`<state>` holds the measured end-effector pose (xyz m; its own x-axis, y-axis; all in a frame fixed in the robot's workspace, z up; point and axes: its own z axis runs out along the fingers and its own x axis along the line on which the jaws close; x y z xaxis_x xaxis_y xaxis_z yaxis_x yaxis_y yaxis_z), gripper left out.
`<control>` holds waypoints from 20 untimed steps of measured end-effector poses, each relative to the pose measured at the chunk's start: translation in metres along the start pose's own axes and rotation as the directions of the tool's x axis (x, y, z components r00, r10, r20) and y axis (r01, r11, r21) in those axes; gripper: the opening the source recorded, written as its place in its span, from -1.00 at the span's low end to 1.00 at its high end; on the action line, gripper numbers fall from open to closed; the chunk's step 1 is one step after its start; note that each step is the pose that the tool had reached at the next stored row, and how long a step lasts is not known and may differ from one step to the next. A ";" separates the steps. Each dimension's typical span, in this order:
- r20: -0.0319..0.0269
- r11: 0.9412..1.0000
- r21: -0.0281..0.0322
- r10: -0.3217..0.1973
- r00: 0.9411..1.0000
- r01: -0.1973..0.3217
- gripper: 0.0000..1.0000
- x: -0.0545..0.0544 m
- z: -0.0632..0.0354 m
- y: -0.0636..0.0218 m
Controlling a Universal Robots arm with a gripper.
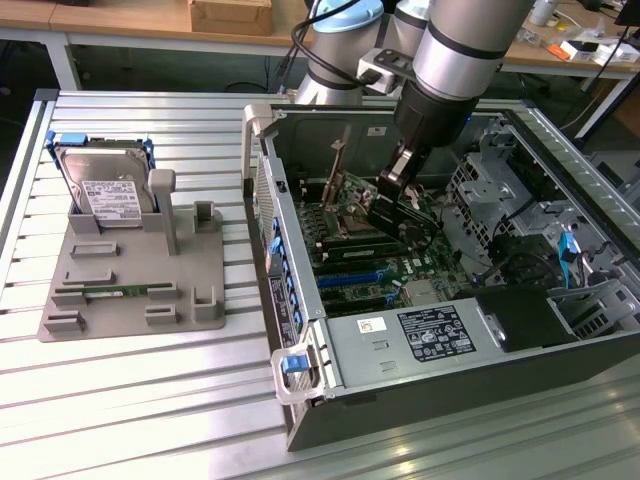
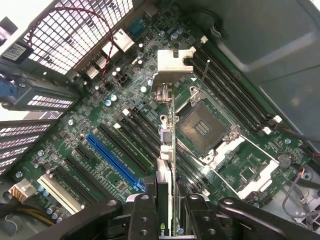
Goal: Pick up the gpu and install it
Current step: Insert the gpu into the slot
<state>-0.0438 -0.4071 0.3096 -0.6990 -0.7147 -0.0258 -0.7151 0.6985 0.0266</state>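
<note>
1. Hand (image 1: 392,190) on the robot arm reaches down into an open computer case (image 1: 400,385), its two black fingers (image 2: 147,212) closed partway on the gpu (image 1: 403,214).
2. In the wrist view the hand (image 2: 170,206) holds the gpu (image 2: 168,145) edge-on, with the card's silver end bracket (image 2: 172,62) at the end farthest from the fingers.
3. The gpu is over the green motherboard (image 2: 95,107), between a long blue slot (image 2: 115,162) and the square processor socket (image 2: 202,127). I cannot tell whether it touches a slot.
4. The case lies on its side with its interior open, on a surface (image 1: 150,410) of ridged silver metal slats.
5. On the exterior view's left, well apart from the case, a grey holder (image 1: 200,300) sits on the surface. A silver hard drive (image 1: 105,190) with a white label stands upright in it, and a narrow green memory stick (image 1: 120,291) lies flat near its front.
6. Behind the surface are wooden benches (image 1: 120,20) with a cardboard box (image 1: 230,14) on one.
</note>
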 end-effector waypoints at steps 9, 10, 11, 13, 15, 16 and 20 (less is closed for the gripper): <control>-0.001 0.999 -0.001 -0.033 0.999 0.033 -0.47 0.000 0.0010 -0.0001; -0.001 0.999 -0.001 -0.038 0.999 0.038 -0.47 0.000 0.0010 -0.0001; -0.001 0.999 -0.001 -0.044 0.999 0.044 -0.47 0.000 0.0011 -0.0001; -0.002 0.998 -0.002 -0.060 0.998 0.060 -0.47 0.000 0.0011 -0.0001; -0.002 0.997 -0.002 -0.075 0.997 0.075 -0.47 0.000 0.0011 0.0000; -0.002 0.997 -0.002 -0.079 0.997 0.079 -0.47 0.000 0.0011 0.0000; -0.003 0.995 -0.003 -0.101 0.995 0.101 -0.47 0.000 0.0011 -0.0001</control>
<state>-0.0437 -0.4071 0.3085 -0.6231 -0.7817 -0.0257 -0.7821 0.6226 0.0266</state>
